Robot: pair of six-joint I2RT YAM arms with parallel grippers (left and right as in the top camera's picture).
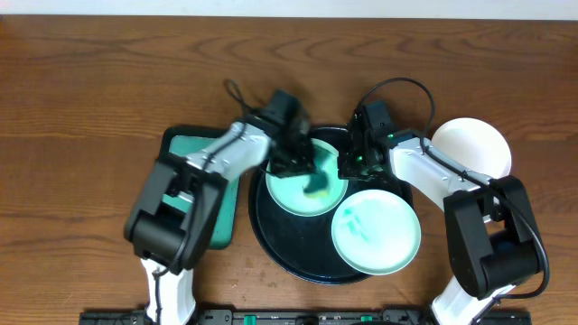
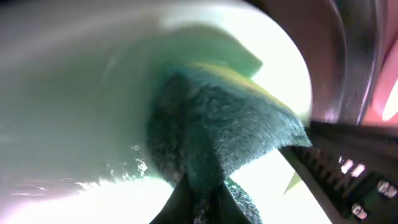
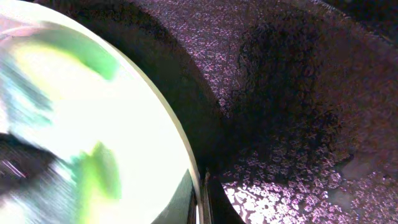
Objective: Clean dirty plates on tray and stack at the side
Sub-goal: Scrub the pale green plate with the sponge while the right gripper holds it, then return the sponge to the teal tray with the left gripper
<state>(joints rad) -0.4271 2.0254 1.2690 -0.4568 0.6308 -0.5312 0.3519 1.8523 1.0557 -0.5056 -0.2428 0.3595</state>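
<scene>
**Overhead: both grippers clamped at one plate**

Overhead view has the left gripper (image 1: 298, 167) down over the smeared mint plate (image 1: 293, 194), which lies in the back half of the black tray (image 1: 271, 239). Its jaws are pinched tight on a sponge (image 1: 317, 186). The left wrist view shows the dark green scouring face and yellow back of that sponge pressed flat against the wet plate surface.

The right gripper (image 1: 350, 162) sits at the same plate's right edge. In the right wrist view its jaws stand narrow, closed on the plate's thin rim, with the tray's glossy speckled base behind.

A second mint plate (image 1: 376, 231), streaked teal, rests at the tray's front right, overlapping the rim. A white plate (image 1: 471, 149) lies apart on the tabletop (image 1: 81, 99) to the right. A teal tray (image 1: 221, 221) sits just left of the black one, mostly under the left arm.
</scene>
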